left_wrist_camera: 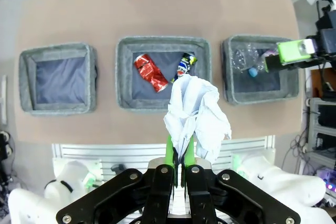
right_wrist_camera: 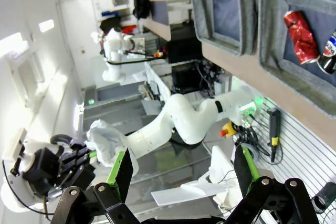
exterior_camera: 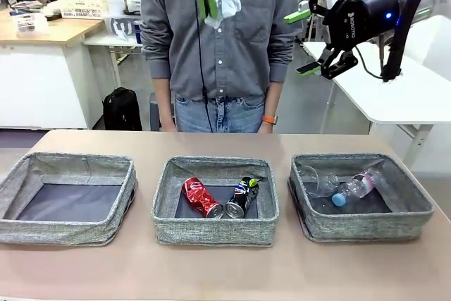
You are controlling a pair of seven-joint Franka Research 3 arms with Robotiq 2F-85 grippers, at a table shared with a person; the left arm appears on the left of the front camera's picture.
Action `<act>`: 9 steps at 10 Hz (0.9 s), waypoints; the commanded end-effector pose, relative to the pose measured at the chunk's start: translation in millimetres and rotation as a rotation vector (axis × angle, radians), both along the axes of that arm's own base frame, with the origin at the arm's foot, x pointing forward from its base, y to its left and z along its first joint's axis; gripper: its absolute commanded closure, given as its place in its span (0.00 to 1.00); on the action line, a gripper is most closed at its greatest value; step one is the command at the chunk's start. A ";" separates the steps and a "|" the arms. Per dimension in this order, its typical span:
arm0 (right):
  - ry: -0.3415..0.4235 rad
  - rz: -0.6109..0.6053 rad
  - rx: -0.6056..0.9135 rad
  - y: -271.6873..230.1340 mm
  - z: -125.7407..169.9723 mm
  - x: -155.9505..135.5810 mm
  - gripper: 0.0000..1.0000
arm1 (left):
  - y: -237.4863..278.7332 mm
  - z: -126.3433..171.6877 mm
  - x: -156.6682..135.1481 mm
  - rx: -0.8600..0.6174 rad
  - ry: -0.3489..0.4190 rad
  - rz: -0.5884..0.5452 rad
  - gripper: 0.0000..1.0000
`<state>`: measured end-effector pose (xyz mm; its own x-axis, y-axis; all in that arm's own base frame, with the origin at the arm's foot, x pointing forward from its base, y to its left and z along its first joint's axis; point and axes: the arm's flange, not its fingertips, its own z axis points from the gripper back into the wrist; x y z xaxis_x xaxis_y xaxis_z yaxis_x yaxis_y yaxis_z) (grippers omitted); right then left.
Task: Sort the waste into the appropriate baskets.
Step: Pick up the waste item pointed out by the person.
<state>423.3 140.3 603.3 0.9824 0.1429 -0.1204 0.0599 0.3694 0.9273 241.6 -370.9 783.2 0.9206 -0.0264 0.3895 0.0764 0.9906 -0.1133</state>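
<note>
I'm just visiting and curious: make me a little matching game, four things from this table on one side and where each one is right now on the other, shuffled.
Things:
1. crumpled white paper
2. crushed red can
3. clear plastic bottle
4. left basket

Places or states:
A. in the right basket
B. nothing in it
C. pinched in the left gripper, high above the table
D. in the middle basket

Pairs: 1-C, 2-D, 3-A, 4-B
</note>
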 end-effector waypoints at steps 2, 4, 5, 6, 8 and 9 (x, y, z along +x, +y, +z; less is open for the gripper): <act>-0.015 0.012 0.016 -0.9 2.2 1.2 0.00 | 0.0 0.0 0.0 0.000 0.000 0.000 0.95; -0.015 0.012 0.016 -0.9 2.2 1.2 0.00 | 0.0 0.0 0.0 0.000 0.000 0.000 0.95; -0.015 0.012 0.016 -0.9 2.2 1.2 0.00 | 0.0 0.0 0.0 0.000 0.000 0.000 0.95; -0.015 0.012 0.016 -0.9 2.2 1.2 0.00 | 0.0 0.0 0.0 0.000 0.000 0.000 0.95; -0.015 0.012 0.016 -0.9 2.2 1.2 0.00 | 0.0 0.0 0.0 0.000 0.000 0.000 0.95; -0.015 0.012 0.016 -0.9 2.2 1.2 0.00 | 0.0 0.0 0.0 0.000 0.000 0.000 0.95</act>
<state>423.3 140.2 603.3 0.9824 0.1430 -0.1204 0.0599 0.3694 0.9273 245.1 -374.8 784.2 0.9206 -0.0291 0.3895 0.0786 0.9906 -0.1116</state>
